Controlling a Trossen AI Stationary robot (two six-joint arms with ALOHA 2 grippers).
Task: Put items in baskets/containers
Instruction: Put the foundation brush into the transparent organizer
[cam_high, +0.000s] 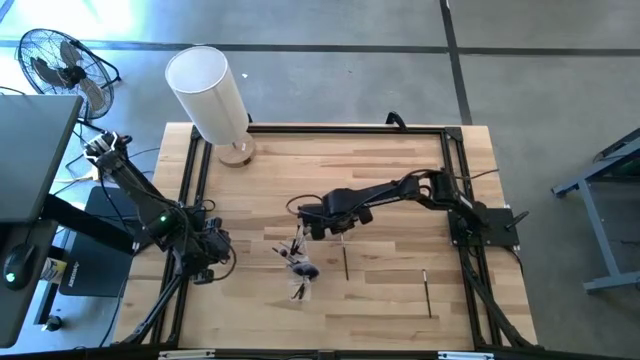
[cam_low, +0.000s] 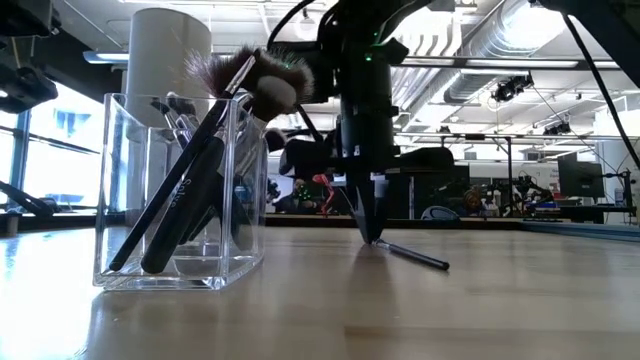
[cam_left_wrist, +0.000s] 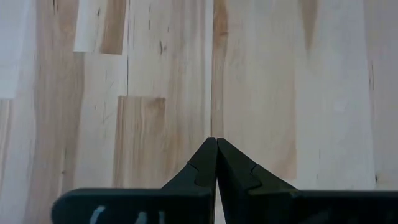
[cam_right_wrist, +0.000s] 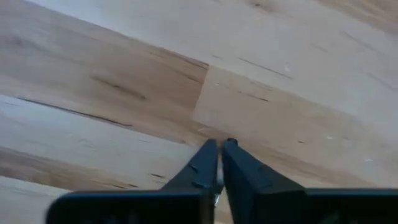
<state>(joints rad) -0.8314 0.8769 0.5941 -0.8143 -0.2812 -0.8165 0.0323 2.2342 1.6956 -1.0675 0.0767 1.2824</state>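
Brushes (cam_low: 200, 170) leaning in clear cup (cam_low: 130, 270)

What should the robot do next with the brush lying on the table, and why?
Probably lift it a little. The right end effector stands tip-down on the table, shut, and seems to pinch one end of the brush, while the other end lies on the wood. The brush must clear the table before going to the cup. The left end effector waits, shut.

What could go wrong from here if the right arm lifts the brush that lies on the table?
The right gripper, shut, meets the brush only at its end, so a grip there could slip or swing. The clear cup already holds leaning brushes; a new one may knock them or push the cup.
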